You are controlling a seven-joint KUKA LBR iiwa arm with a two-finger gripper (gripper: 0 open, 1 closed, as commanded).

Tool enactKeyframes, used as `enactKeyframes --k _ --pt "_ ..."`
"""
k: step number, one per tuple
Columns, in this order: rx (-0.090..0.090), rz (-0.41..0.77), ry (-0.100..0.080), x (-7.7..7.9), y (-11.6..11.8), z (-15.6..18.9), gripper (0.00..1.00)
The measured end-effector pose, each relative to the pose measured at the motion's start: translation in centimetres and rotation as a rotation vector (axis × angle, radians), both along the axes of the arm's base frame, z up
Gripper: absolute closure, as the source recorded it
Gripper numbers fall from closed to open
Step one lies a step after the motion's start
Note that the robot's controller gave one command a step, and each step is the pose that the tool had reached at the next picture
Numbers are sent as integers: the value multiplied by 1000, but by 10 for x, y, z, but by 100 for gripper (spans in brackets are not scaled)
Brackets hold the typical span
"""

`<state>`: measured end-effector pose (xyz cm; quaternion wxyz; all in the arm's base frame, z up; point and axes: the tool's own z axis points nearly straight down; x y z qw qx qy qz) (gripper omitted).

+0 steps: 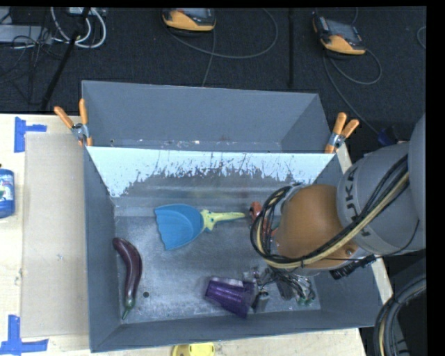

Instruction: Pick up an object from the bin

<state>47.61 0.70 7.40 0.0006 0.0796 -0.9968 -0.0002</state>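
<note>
Down at the bin's (101,278) front right corner, the pincer (274,285) hangs just beside a purple cup (228,295). Its spread I cannot tell.

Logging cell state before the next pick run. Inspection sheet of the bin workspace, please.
Surface: grey metal bin, floor speckled, back wall streaked with dark marks.
Job's things: purple plastic cup on its side at the front, next to the gripper; blue plastic scoop with a yellow-green handle, mid-floor; dark purple toy aubergine, front left.
Clutter: small orange-red thing by the handle's tip, too hidden to identify.
Grippers: gripper low at front right, just right of the cup.
Cables: looped cables round the orange wrist cover; thin cables on the dark floor behind the bin.
Surroundings: two orange-and-black items on that floor.
</note>
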Motion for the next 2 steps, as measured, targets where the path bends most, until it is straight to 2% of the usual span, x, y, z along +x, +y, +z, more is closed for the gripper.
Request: enactKeyframes --k 1,2 --pt "0 4 -5 6 1 44 100" --pt "0 -32 -8 22 -6 222 100"
